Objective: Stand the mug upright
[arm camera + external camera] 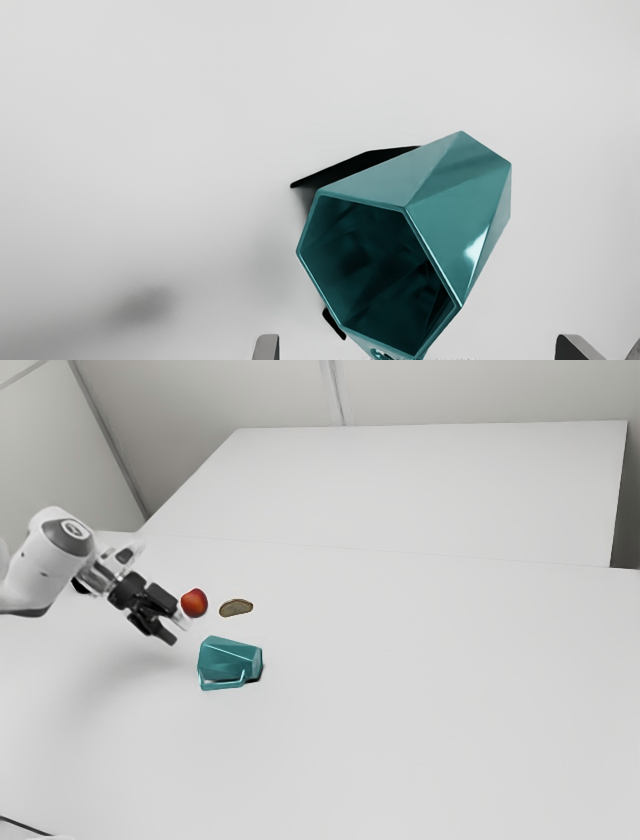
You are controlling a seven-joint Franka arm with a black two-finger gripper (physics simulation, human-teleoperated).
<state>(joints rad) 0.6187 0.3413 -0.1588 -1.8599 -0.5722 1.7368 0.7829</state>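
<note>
Plainly, the mug (pixel 230 658) lies on its side on the white bench (pixel 430 690), not upright. It is teal and faceted, its wide mouth (pixel 372 270) turned toward the hand (pixel 170 630) and its narrower base pointing toward the exterior view's right. Its handle (pixel 224 685) runs along the side nearest the exterior camera. The hand is released: its fingers (pixel 266 348) stand wide apart, with nothing grasped between them. It hangs at a slant at the end of the white arm (pixel 42 568), toward the exterior view's left from the mug and apart from it. In the wrist view, the mouth opens toward the hand, showing the dark inside, and a black shadow (pixel 352 167) lies along one flank of the mug. Near the fingers sits a round red thing (pixel 194 603), perhaps a fruit; whether they touch it, I cannot tell. Just beside it, toward the exterior view's right, lies a flat olive-brown piece (pixel 236 608), well clear of the mug.
</note>
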